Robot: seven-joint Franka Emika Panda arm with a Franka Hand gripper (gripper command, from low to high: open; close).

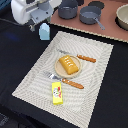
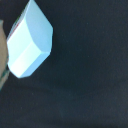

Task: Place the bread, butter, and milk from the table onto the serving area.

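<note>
Exterior view: the white arm sits in the upper left of the frame, its claw (image 1: 33,25) hanging just above and beside the milk carton (image 1: 44,31). Claw fingers are blurred but spread open; cannot tell if they touch the carton.

Milk stands upright on the dark counter (image 1: 15,55), off the upper-left corner of the striped beige placemat (image 1: 35,75), close to its edge but not on it.

Bread loaf (image 1: 69,65), golden-orange with pale dots, lies on the round tan plate (image 1: 58,69) at the middle of the placemat. An orange-handled knife (image 1: 82,58) lies just beyond the plate toward the upper right; an orange-handled fork (image 1: 67,81) lies along the plate's lower edge.

Butter stick (image 1: 57,93), bright yellow with a red-and-white mark, lies flat on the placemat near its lower edge, just below the fork.

Pinkish-brown board (image 1: 107,27) along the top of the frame carries two grey pots (image 1: 67,9).

Wrist view: the milk carton (image 2: 29,41) fills the upper left, pale blue, gabled end showing, on the dark counter (image 2: 85,75). No claw fingers can be made out here.
</note>
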